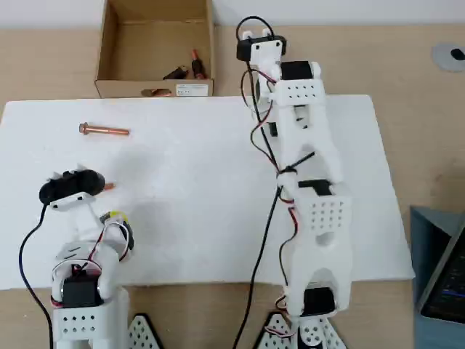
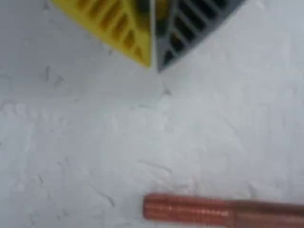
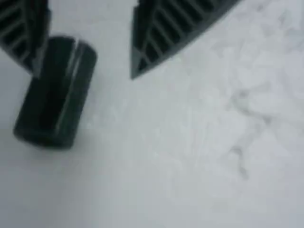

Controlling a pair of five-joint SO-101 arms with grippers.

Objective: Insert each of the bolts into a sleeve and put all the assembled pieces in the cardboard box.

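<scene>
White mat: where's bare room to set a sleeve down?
Widest bare patch: the middle of the white mat, between the left arm and right arm, short of the loose bolt. A narrower strip runs outside the right arm. Crowded by the left claw, where another bolt lies.

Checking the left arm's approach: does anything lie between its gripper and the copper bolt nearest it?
Nothing visible does: bare white mat lies between the shut left gripper and the copper bolt beside it.
</scene>
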